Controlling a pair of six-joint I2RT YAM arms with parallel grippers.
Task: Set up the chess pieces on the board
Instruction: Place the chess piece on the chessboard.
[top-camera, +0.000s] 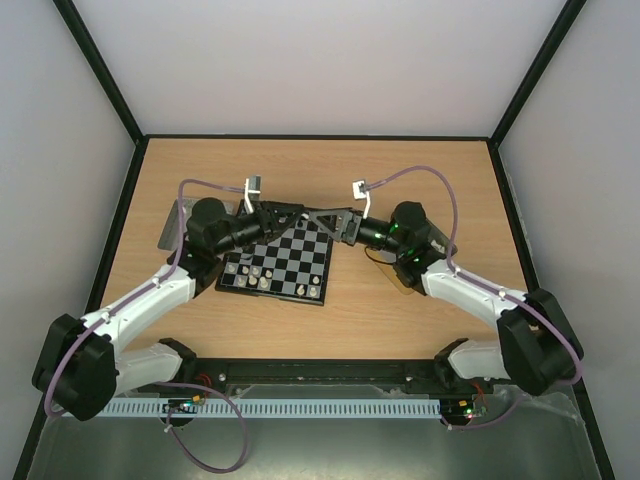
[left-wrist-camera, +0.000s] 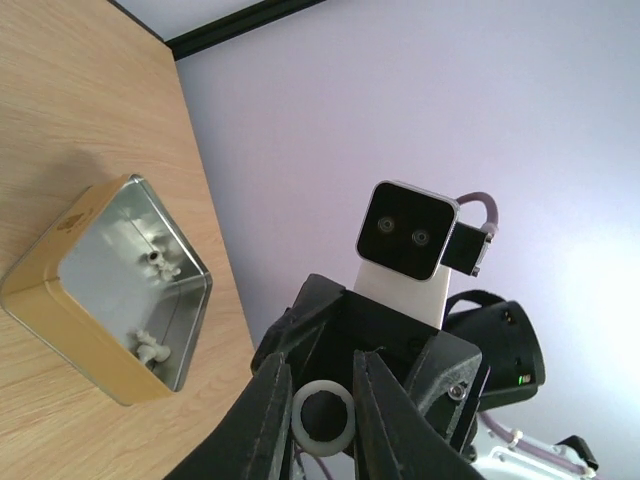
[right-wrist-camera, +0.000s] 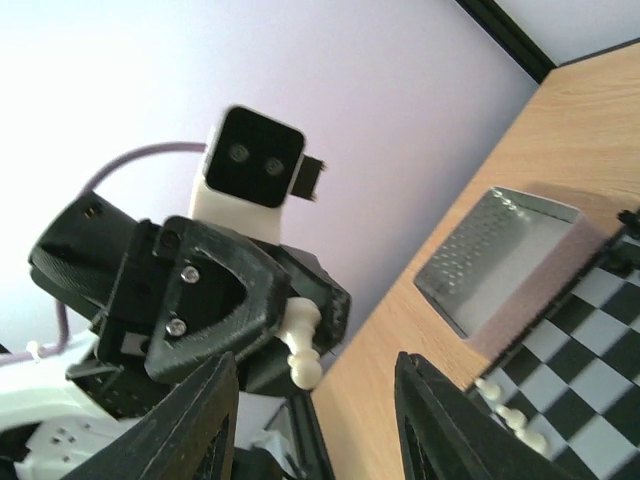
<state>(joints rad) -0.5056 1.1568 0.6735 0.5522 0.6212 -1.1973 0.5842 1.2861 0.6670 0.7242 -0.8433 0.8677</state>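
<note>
Pinching a cream chess piece (right-wrist-camera: 304, 345) above the far edge of the board (top-camera: 295, 255), the left gripper (left-wrist-camera: 320, 385) holds it out sideways, probably to hand it over. The right gripper (right-wrist-camera: 315, 385) faces it with fingers spread wide, not touching.

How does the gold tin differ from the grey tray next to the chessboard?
The tin has gold outer walls and a smooth, mirror-like inside; the tray is grey all over with a dimpled surface. The tin holds a few white chess pieces; the tray, as far as it shows, holds nothing. Both are shallow, open-topped, straight-sided metal containers resting on the wooden table.
</note>
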